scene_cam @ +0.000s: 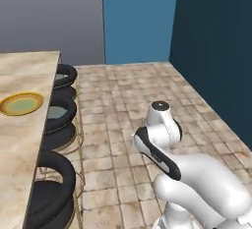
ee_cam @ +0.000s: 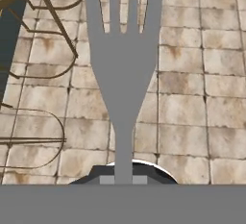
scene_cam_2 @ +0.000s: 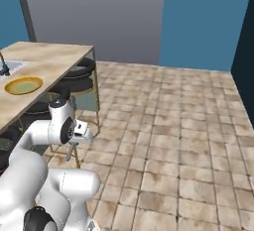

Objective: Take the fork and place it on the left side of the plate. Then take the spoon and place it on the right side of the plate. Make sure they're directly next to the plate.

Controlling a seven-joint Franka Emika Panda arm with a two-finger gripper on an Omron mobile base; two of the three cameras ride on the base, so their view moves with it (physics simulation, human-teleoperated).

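We see the white Franka arm with dark joints folded low over its base, elbow raised, forearm reaching forward and down; in the right base view its two-finger gripper [scene_cam_2: 73, 148] hangs below the wrist, pointing down at the floor; in the hand view the jaws stand nearly closed, pinching the thin handle of the small grey metal fork [ee_cam: 123, 64], whose four tines run straight away from the hand.

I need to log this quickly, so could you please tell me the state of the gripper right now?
Gripper: closed on the fork, held above the tiled floor.
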